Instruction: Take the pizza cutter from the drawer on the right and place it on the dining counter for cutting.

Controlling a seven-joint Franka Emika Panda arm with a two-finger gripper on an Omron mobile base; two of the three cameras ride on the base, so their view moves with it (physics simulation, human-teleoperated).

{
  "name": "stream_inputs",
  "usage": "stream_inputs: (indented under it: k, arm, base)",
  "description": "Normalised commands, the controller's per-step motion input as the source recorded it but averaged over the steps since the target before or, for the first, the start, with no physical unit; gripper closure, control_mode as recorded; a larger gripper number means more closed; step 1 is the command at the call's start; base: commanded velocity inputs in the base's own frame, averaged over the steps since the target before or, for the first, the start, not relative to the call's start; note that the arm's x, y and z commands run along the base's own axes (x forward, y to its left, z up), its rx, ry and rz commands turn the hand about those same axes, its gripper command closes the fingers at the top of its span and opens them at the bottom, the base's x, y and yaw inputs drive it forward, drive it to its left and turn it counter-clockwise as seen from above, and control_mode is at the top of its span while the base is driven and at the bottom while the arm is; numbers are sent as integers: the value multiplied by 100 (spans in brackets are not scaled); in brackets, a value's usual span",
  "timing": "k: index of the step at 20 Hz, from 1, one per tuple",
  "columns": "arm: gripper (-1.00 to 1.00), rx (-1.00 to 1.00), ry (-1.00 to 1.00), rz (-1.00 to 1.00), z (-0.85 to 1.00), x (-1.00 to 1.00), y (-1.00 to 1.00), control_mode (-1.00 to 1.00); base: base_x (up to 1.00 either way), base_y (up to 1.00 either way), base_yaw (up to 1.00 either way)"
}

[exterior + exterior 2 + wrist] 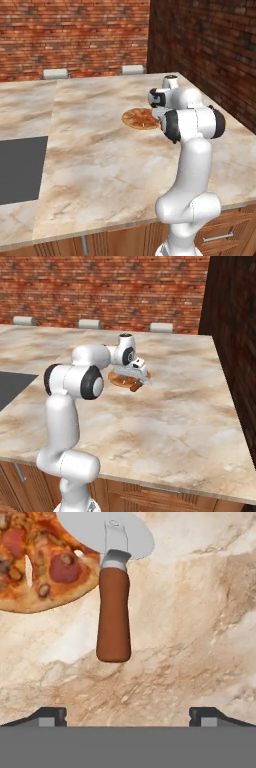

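The pizza cutter (114, 607) lies flat on the beige marbled dining counter (200, 637), free of my fingers. Its brown handle points toward me and its round grey blade rests partly over the edge of the pizza (40, 567). My gripper (127, 714) hovers just above the handle end, open, with both dark fingertips (50, 716) spread wide and nothing between them. From the right base view, the gripper (137, 373) hangs over the pizza (119, 380), with the cutter (136, 387) just below it. In the left base view the pizza (140, 118) sits mid-counter, half hidden behind my arm.
A dark grey inset (20, 170) lies in the counter (100, 150) at the left. Chair backs (90, 323) line the far edge before a brick wall. A wooden drawer front with a silver bar handle (220, 236) sits shut below the counter's near right corner.
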Motion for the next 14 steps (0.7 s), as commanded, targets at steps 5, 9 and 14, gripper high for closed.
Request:
stream_inputs:
  k: [5,9,14]
  arm:
    - [-100,0,-3,0,9,-100,38,-100]
    - [-100,0,-8,0,27,-100,14,-100]
    - [-100,0,-17,0,76,-100,6,-100]
  base:
    - [0,0,0]
    - [0,0,0]
    - [0,0,0]
